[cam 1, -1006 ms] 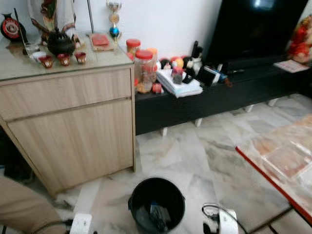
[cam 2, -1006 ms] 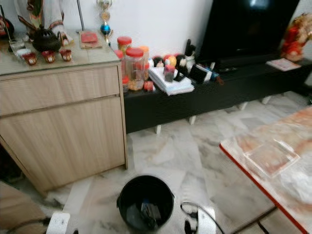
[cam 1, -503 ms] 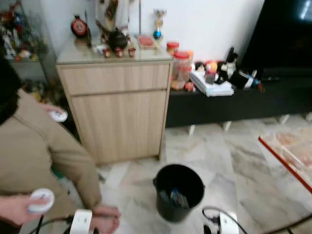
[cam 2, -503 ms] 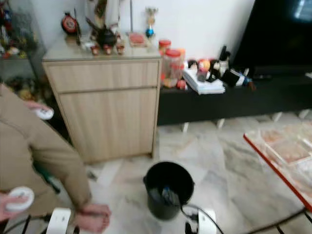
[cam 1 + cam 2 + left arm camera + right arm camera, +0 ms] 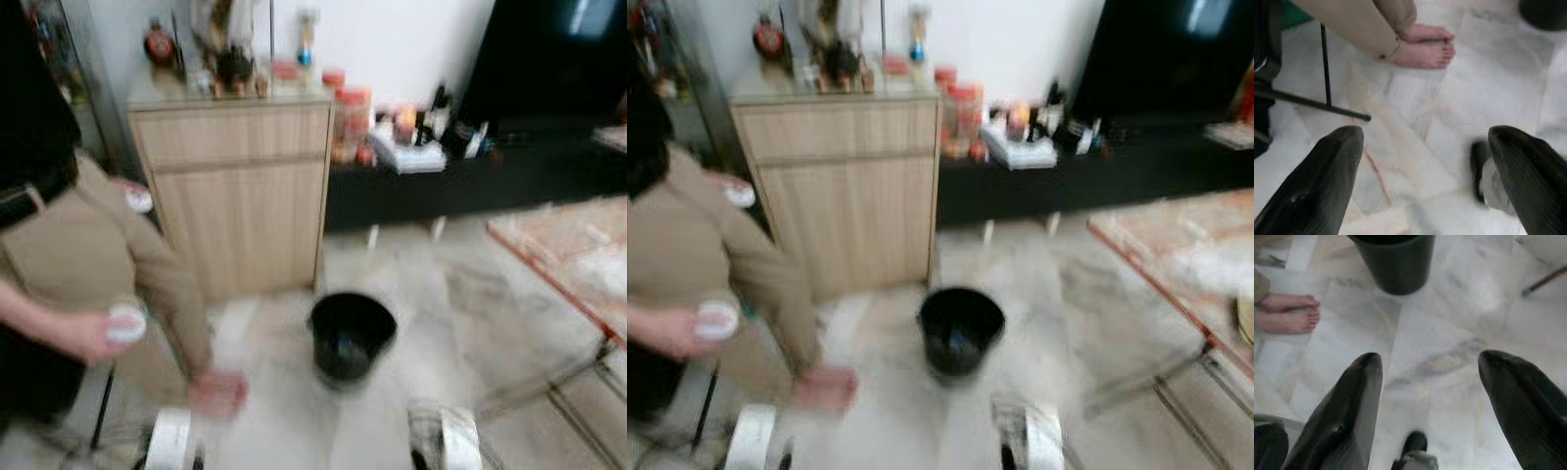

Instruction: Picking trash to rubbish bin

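Observation:
A black rubbish bin (image 5: 351, 334) stands on the marble floor in front of me, with something dark inside that blur keeps me from making out. The right wrist view shows the bin (image 5: 1393, 260) just beyond my right gripper (image 5: 1430, 396), which is open over bare floor with nothing between its fingers. In the left wrist view my left gripper (image 5: 1425, 171) is open above the floor too, with empty space between its fingers. Both silver wrists sit low at the bottom of the eye views, the left wrist (image 5: 168, 441) and the right wrist (image 5: 443, 441).
A person in beige (image 5: 88, 264) sits at my left holding a white round object (image 5: 125, 322); bare feet (image 5: 1426, 45) rest on the floor close to my grippers. A wooden cabinet (image 5: 235, 186), a black TV bench (image 5: 470, 181) and a red-edged table (image 5: 568, 255) surround the bin.
The camera has pulled back and the picture is blurred, so the bin looks farther off and more of the person shows. Both grippers stay low.

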`<state>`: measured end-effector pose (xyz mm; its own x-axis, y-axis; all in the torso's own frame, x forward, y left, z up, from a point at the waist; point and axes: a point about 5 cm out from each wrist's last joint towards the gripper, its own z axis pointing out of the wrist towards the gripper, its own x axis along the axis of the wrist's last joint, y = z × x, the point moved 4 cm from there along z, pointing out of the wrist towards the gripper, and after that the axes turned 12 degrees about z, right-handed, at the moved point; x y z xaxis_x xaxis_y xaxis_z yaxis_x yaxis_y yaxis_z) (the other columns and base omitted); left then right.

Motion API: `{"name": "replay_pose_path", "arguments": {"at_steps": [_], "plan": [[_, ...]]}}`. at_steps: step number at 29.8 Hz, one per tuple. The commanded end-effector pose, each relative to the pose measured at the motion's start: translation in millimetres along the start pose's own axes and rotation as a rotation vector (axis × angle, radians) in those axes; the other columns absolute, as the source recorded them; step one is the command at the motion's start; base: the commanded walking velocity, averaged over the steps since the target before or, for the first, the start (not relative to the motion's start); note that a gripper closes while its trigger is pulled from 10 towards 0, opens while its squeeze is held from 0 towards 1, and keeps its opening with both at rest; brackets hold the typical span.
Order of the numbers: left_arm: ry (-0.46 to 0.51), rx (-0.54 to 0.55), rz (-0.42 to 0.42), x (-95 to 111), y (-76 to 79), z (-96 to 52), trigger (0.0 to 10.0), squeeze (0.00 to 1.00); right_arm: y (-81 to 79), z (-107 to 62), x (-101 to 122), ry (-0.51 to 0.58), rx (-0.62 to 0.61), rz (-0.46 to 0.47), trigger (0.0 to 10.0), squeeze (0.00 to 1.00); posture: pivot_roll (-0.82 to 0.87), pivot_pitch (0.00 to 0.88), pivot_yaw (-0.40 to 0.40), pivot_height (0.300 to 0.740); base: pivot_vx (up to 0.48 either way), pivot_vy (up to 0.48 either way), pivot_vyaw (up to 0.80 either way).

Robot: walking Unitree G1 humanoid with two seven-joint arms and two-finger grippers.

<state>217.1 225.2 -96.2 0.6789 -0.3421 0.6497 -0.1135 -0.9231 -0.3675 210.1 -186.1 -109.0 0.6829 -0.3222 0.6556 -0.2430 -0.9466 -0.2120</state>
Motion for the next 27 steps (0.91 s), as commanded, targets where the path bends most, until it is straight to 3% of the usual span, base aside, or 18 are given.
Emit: {"name": "replay_pose_path", "arguments": {"at_steps": [1,7,19,27], "plan": [[0.028,0.009,0.010,12,-4.4,4.0,10.0,0.00,-3.2,2.6,12,0.038,0.011,-0.010,10.0,0.00,0.18,0.025,-0.060,0.740,0.000,0.000,0.00],[0.079,0.021,-0.004,28,-5.6,7.1,10.0,0.00,-13.5,6.1,27,0.087,0.046,-0.020,10.0,0.00,0.17,0.027,-0.058,0.740,0.000,0.000,0.00],[0.343,0.020,-0.030,111,-4.4,13.8,10.0,0.00,-55.4,11.8,96,0.305,0.185,-0.052,10.0,0.00,0.15,0.019,-0.051,0.740,0.000,0.000,0.00],[0.475,0.020,-0.037,150,-1.6,9.8,10.0,0.00,-86.1,7.0,127,0.426,0.285,-0.063,10.0,0.00,0.14,0.000,-0.045,0.740,0.000,0.000,0.00]]}}
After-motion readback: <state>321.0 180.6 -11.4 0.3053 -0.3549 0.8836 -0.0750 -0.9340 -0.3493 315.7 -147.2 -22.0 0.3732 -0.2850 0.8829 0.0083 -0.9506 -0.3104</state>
